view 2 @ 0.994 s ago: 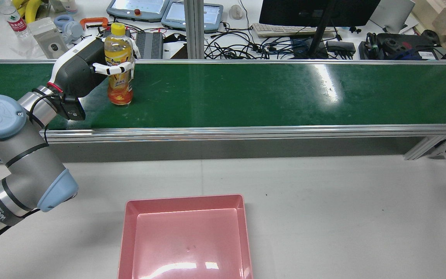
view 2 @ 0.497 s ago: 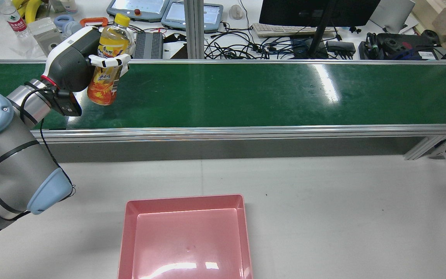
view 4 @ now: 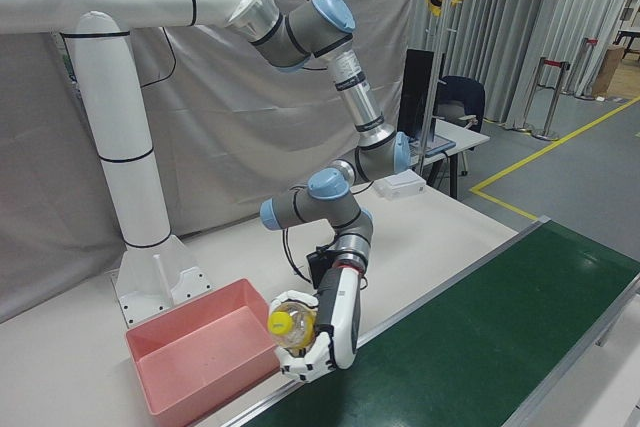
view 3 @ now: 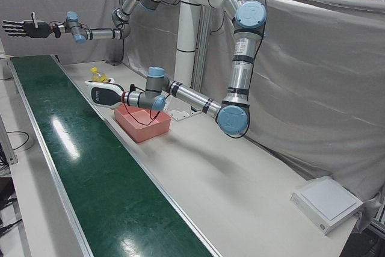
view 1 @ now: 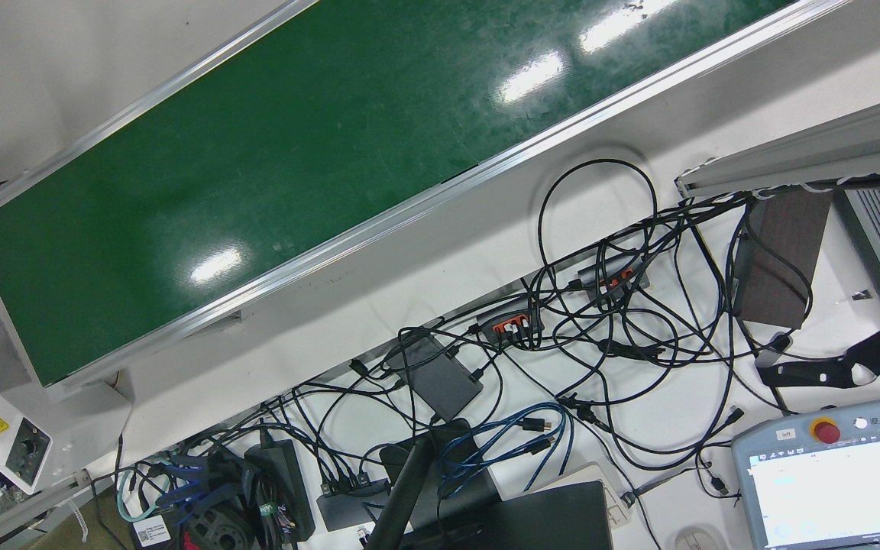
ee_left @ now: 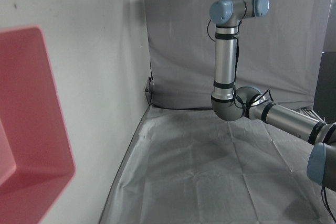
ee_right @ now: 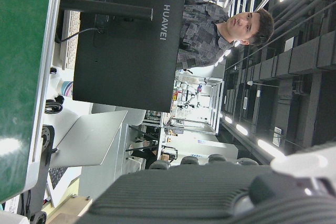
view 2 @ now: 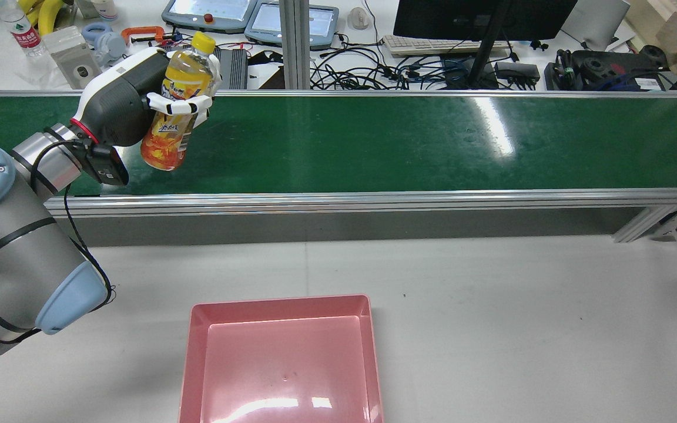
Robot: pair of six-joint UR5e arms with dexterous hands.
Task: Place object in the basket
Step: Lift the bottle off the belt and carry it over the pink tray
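Fingers (view 2: 181, 106) of my left hand (view 2: 130, 106) wrap tight around the tilted juice bottle (view 2: 177, 111), high over the green belt (view 2: 409, 141), and it could slip and fall before reaching the pink basket (view 2: 282, 305).

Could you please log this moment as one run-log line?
left hand: shut on bottle, tilted above conveyor belt | right hand: open, raised | basket: empty

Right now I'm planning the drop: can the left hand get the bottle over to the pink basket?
Probably yes. The left hand holds the bottle clear above the green belt, and only bare table lies between it and the pink basket.
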